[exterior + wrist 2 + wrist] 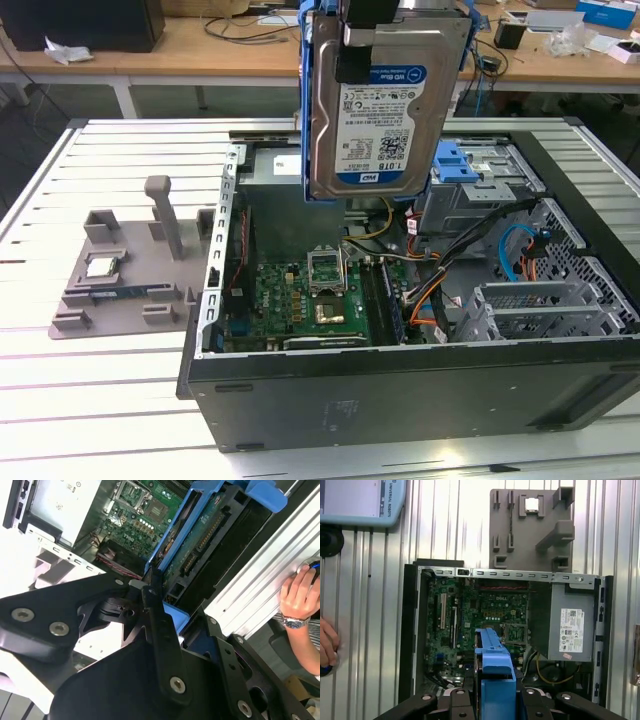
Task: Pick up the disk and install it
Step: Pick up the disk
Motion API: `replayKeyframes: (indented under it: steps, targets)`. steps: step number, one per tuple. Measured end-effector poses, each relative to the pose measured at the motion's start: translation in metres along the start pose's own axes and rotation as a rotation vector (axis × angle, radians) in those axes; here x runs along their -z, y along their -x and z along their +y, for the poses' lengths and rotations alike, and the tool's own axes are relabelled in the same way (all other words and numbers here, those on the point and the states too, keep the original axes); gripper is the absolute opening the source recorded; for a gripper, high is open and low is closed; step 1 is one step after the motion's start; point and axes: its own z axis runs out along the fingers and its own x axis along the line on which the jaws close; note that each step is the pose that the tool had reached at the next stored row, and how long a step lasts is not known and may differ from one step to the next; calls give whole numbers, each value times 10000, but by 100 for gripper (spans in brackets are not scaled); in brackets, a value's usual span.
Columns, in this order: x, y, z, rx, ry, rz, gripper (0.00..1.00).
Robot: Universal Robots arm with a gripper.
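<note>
pincer (494, 698) clamped on the disk (385, 110), long axis vertical, above the open case (400, 385); drive cage (468, 205) lower, toward the exterior view's right.

Bright, even light, glare on the table (110, 400); computer case (400, 390) interior dim, soft shadows

The disk (385, 100), a silver-grey rectangular drive with a white-and-blue label, framed by a blue plastic bracket, hangs upright on its short end, clamped at its upper end between the jaws and reaching down below them, label face toward the exterior view.
</note>
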Motion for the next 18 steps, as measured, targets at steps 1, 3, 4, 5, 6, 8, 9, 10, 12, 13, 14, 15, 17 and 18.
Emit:
replayKeyframes:
  steps: [1, 3, 4, 5, 6, 8, 9, 10, 12, 13, 14, 15, 17, 18]
  targets:
    - [0, -6, 0, 0, 0, 0, 37]
    - [0, -27, 1, 0, 0, 0, 37]
    - [0, -34, 1, 1, 0, 0, 37]
    - [0, -44, 2, 0, 0, 1, 37]
    - [0, -51, 2, 0, 0, 2, 37]
    - [-1, -73, 2, 0, 0, 1, 37]
    - [-1, -97, 3, 0, 1, 2, 37]
    - [-1, -115, 4, 1, 0, 1, 37]
    - [-1, -139, 4, 1, 0, -8, 37]
    - [-2, -146, 4, 0, -3, -51, 37]
    - [-2, -151, 2, -5, -5, -121, 37]
    - [-2, -155, 1, -11, -8, -196, 37]
    - [-2, -170, -1, -24, -17, -404, 37]
    - [-2, -182, -2, -29, -19, -440, 37]
